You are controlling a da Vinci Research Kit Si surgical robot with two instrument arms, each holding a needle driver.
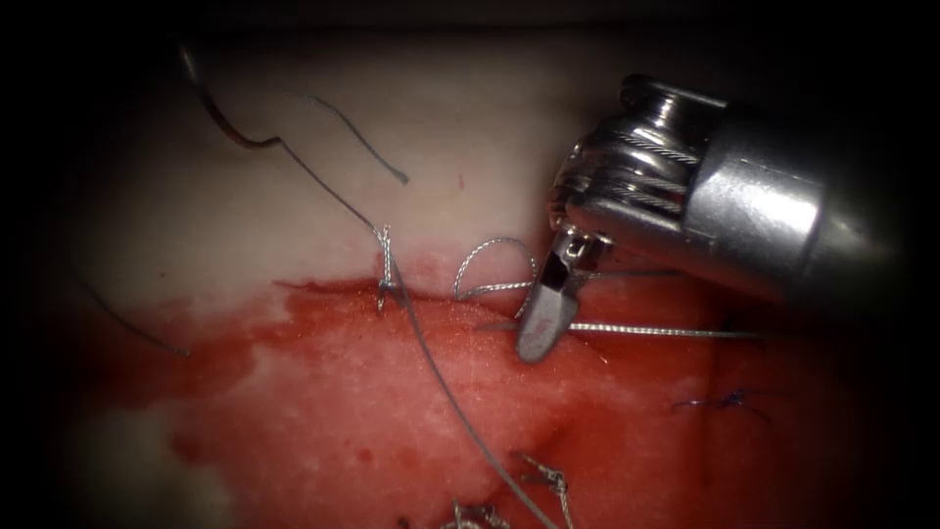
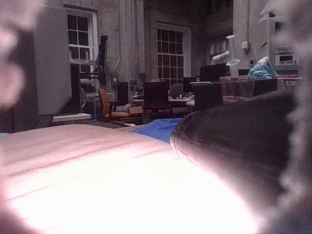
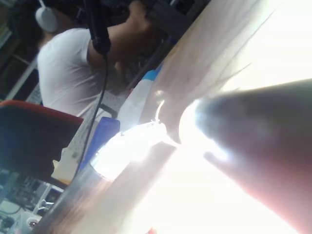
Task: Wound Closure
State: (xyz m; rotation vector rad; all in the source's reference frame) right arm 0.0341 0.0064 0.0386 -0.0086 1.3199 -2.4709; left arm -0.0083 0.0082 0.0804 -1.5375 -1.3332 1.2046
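Observation:
My right tool [image 1: 540, 328] comes in from the right and points down onto the red-stained tissue [image 1: 323, 411], just below the cut [image 1: 323, 287]. Its jaws look shut on a taut strand of thread [image 1: 666, 331] that runs level to the right. A small loop of thread [image 1: 494, 243] arches beside the jaws. To the left, a knotted stitch [image 1: 386, 264] sits on the cut. One strand runs from it up and left to a dark curved piece, likely the needle [image 1: 220, 118], which lies free on the pale tissue with no tool on it. Another strand [image 1: 460, 411] trails down.
Red fluid [image 1: 225, 343] covers the lower tissue. Cut thread ends lie at the upper middle [image 1: 357, 137] and far left [image 1: 137, 328]. Earlier stitches [image 1: 548, 480] sit at the lower edge, and a blue one [image 1: 729, 400] at the right. The left wrist view shows pale tissue [image 2: 97, 161].

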